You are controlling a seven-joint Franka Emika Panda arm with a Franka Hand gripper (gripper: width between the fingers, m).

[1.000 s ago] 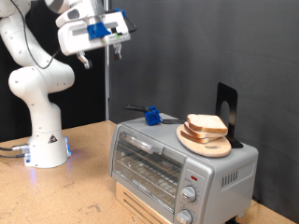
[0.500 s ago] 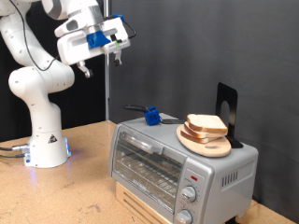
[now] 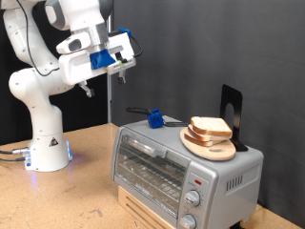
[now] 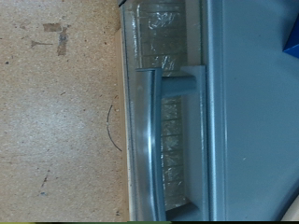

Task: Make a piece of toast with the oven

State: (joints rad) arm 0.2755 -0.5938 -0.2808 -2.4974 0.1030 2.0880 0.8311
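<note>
Exterior view: gripper (image 3: pixel 122 63) raised high, well apart from oven (image 3: pixel 187 168).

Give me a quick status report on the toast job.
Gripper high above the table, holding nothing, well clear of the oven. Oven door shut. Toast on the wooden plate atop the oven. Nothing in the way.

Gripper (image 3: pixel 124 59): hung in open air, well above and apart from the oven (image 3: pixel 181 167).
Oven front: door (image 4: pixel 163 131) shut, handle (image 4: pixel 152 140) unblocked.
Oven top: crowded by plate (image 3: pixel 208 143), toast (image 3: pixel 210 127), blue tool (image 3: pixel 152 117), black stand (image 3: pixel 232 114).
</note>
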